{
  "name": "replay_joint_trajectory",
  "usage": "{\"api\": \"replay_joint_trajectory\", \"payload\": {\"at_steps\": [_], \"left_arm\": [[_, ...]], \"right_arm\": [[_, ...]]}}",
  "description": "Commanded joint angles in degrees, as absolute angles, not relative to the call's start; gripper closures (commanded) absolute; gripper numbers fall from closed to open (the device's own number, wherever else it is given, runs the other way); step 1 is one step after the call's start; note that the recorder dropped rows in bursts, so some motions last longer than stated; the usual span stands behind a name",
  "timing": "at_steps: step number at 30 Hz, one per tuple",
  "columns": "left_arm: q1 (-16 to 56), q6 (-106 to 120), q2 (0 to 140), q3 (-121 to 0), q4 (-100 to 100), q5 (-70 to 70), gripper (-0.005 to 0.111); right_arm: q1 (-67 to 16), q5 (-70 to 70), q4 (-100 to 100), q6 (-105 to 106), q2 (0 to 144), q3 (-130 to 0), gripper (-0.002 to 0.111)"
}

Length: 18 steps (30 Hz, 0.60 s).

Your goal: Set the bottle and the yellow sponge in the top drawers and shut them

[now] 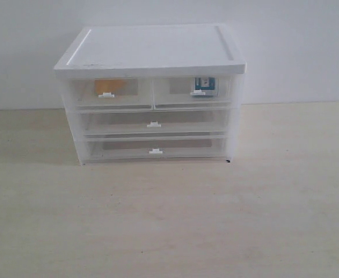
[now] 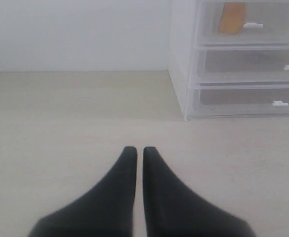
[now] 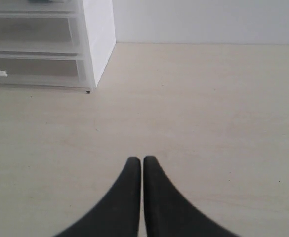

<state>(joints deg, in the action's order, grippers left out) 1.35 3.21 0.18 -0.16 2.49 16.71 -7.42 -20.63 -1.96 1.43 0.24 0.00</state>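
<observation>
You have the cabinet [image 1: 152, 49] standing on the table [image 1: 169, 220], toward its back edge. In its top row, the left top drawer [image 1: 126, 98] holds the sponge [image 1: 106, 86]; the right top drawer [image 1: 175, 95] beside it holds the bottle [image 1: 203, 84]. Below them, two full-width drawers [image 1: 123, 123] sit stacked one above the other

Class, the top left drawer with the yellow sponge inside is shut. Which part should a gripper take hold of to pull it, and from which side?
Probably the small white tab handle low on the front of the top left drawer, approached from the front, jaws above and below. The tab is thin, flat and the only part sticking out.
</observation>
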Motion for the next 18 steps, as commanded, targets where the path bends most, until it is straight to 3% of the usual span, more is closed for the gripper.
{"api": "replay_joint_trajectory", "payload": {"at_steps": [1,18], "left_arm": [[1.22,3.03,0.00,0.00,2.29,16.80,0.103],[1.22,3.03,0.00,0.00,2.29,16.80,0.103]], "right_arm": [[-7.23,-20.52,-1.58,2.20,0.00,0.00,0.108],[-7.23,-20.42,-1.60,1.84,0.00,0.00,0.108]]}}
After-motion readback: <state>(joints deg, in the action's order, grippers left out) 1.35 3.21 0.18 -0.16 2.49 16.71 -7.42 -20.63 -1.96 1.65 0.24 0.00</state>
